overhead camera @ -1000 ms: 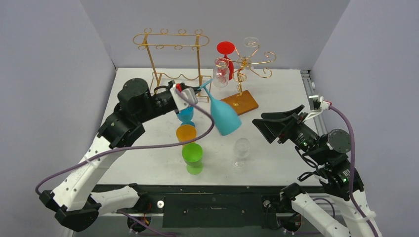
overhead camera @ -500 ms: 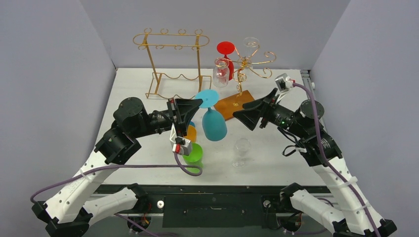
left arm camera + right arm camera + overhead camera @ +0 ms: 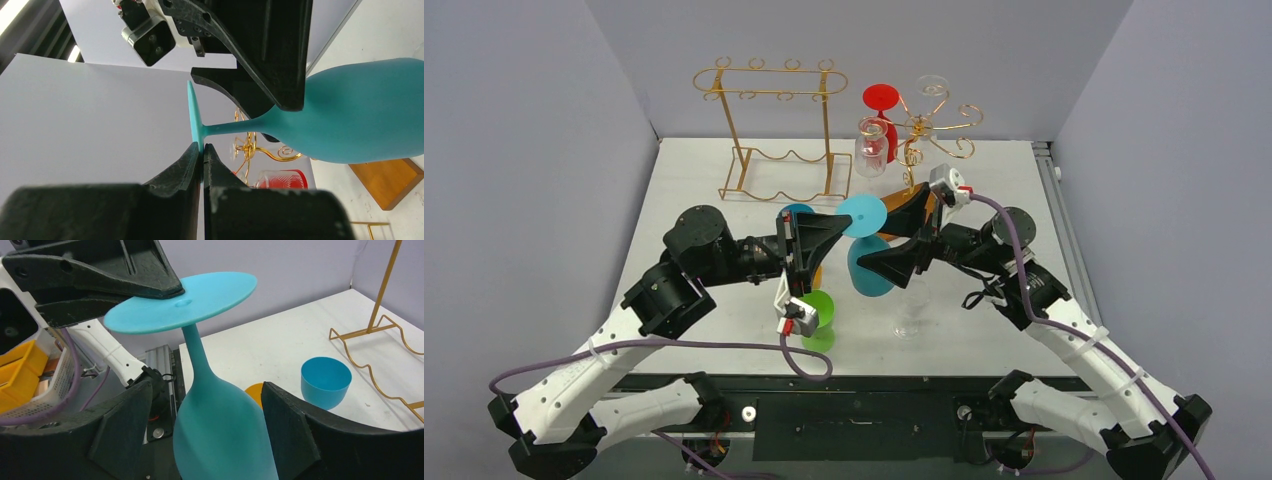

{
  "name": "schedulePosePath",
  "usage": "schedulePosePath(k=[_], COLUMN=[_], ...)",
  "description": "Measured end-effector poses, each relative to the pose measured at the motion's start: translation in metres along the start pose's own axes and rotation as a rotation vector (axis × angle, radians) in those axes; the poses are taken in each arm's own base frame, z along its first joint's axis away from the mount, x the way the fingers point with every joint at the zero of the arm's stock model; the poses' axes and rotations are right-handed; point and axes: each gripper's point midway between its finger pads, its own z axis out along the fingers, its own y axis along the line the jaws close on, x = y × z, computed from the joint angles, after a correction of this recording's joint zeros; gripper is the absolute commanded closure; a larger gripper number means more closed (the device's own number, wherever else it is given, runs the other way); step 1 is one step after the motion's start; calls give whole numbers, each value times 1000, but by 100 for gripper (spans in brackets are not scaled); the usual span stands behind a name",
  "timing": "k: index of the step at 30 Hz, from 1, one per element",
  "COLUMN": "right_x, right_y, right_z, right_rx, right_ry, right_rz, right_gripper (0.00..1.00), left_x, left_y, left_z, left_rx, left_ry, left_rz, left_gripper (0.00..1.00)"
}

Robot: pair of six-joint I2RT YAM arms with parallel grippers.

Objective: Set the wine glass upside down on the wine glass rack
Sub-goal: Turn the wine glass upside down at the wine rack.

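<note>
Right gripper point(image 3: 206, 405) is swinging in from the right edge to mid-frame, and its jaws are spreading wide on either side of the teal wine glass point(image 3: 869, 272) bowl, not squeezing it yet. Left gripper point(image 3: 201, 150) is pinching the foot's rim, so the glass is hanging bowl-down mid-frame. We're guessing a handover is coming before the branching gold rack point(image 3: 919, 125) up top.

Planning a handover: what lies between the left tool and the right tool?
The teal glass, upside down: left tool pinches its foot; its bowl hangs between the right tool's open fingers. Right wrist view.
</note>
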Motion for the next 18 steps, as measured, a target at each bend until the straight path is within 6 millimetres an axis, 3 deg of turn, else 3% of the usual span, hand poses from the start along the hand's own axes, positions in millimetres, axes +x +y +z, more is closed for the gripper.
schedulePosePath(k=[10,18], right_x=[31,31], right_y=[-17,-23], right_z=[1,3], right_rx=[23,33], right_ry=[52,52], right_rz=[-62,-86], right_gripper=[24,36], left_x=[3,4], left_y=[0,1], left_z=[2,1], left_rx=[-2,-4], left_ry=[16,27], left_rz=[7,14], left_gripper=[100,99])
